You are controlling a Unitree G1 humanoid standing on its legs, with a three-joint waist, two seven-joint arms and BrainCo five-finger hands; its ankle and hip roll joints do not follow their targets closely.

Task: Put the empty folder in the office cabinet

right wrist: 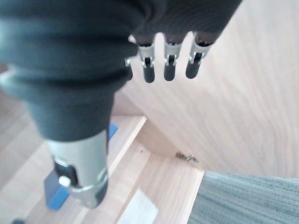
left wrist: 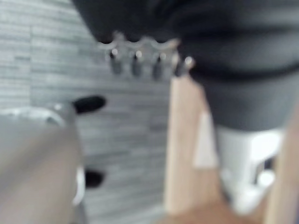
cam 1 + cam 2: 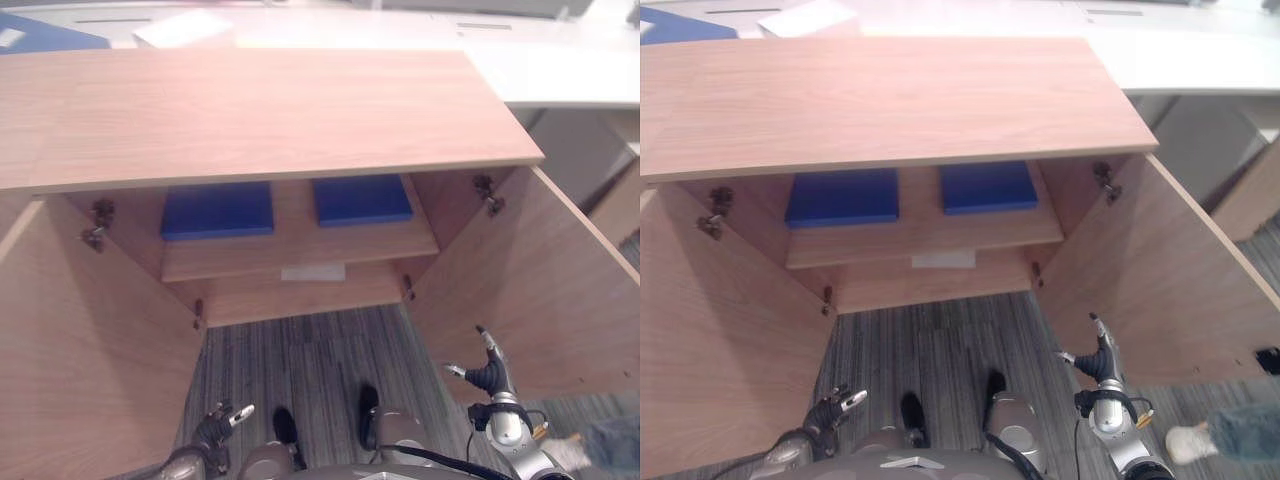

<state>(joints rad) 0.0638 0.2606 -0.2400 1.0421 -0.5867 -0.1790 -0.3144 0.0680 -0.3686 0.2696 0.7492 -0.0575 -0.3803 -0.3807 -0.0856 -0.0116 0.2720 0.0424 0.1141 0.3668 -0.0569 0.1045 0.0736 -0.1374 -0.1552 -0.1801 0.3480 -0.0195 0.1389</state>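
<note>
Cabinet shelf (image 3: pixel 300 255) holds 2 folders (image 3: pixel 218 209), well beyond the fingers (image 3: pixel 487 345).

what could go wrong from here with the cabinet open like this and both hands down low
1. The right hand hangs close to the open right door; a careless swing might knock it.
2. Two blue folders already lie on the shelf, so another one pushed in could shove or overlap them.
3. Both hands look empty, the left hand too, and a blue item lies on the desk behind the cabinet; reaching it means clearing the cabinet top.

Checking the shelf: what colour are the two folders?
Blue folders, clearest in the left eye view.
</note>
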